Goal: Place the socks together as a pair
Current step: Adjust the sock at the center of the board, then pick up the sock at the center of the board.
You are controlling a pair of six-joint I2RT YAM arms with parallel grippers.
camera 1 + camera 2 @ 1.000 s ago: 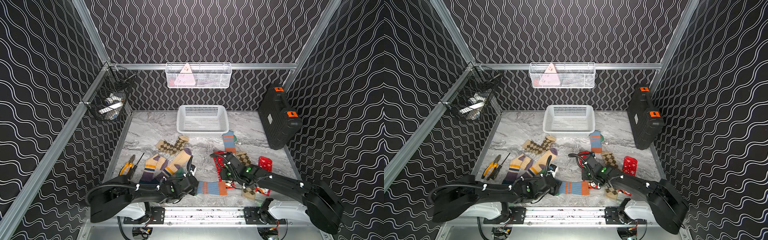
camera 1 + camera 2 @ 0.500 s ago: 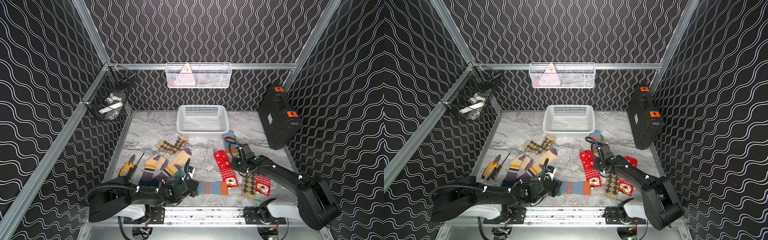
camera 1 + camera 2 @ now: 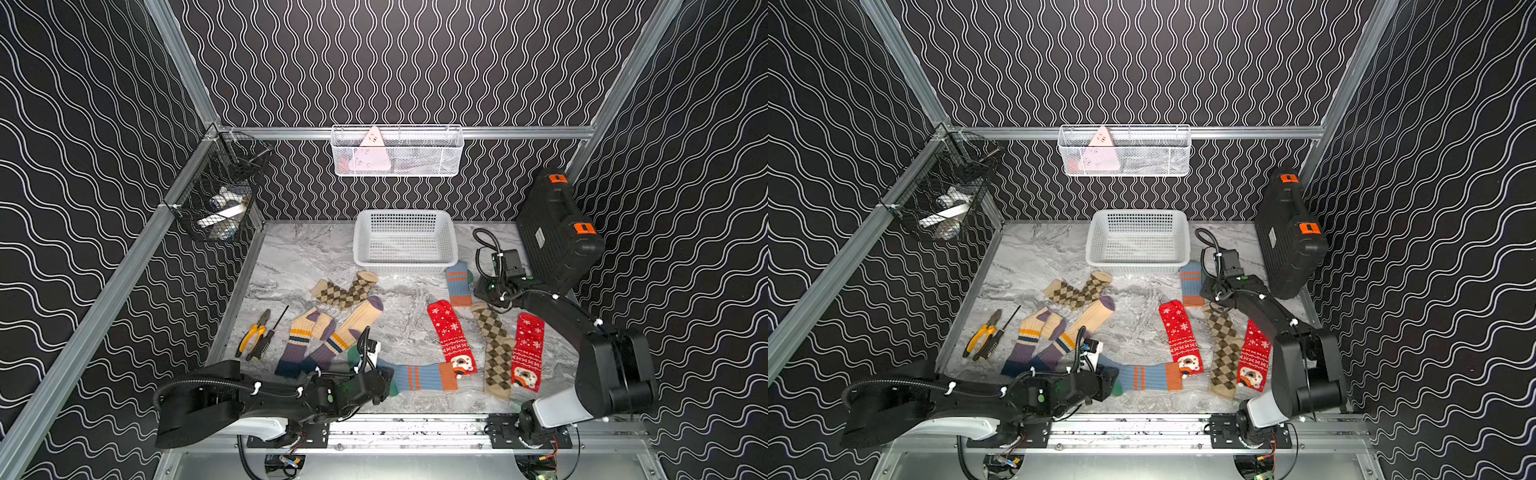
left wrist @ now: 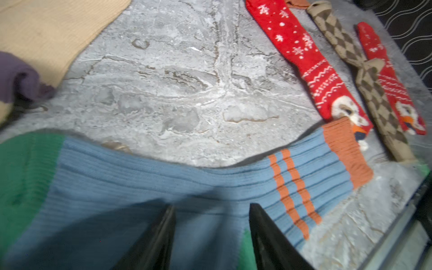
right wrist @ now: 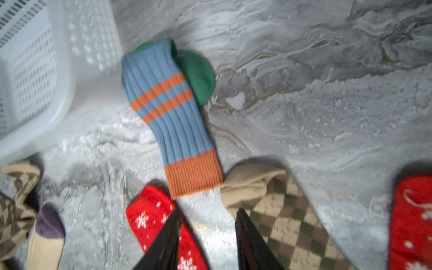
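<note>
A blue sock with orange stripes (image 3: 424,376) (image 4: 210,177) lies along the front edge. My left gripper (image 3: 384,380) (image 4: 210,208) is over its foot end, jaws apart, with the fabric lying between the fingers. Its match (image 3: 458,282) (image 5: 168,112) lies beside the basket. Just right of that one's cuff, my right gripper (image 3: 484,293) (image 5: 208,215) is open and holds nothing. Two red Christmas socks (image 3: 449,336) (image 3: 527,353) flank a tan argyle sock (image 3: 496,349). Another argyle sock (image 3: 345,291) and two cream-purple striped socks (image 3: 303,336) (image 3: 349,332) lie to the left.
A white basket (image 3: 405,241) stands at the back centre. A black case (image 3: 557,232) leans on the right wall. Pliers (image 3: 253,336) and a screwdriver (image 3: 270,332) lie at the left edge. Wire baskets (image 3: 397,151) (image 3: 220,199) hang on the walls.
My right gripper has moved from over the red and argyle socks toward the back right, next to the far blue sock, and its jaws have widened slightly. The left arm shifted and turned slightly, while its sock stayed nearly in place.
</note>
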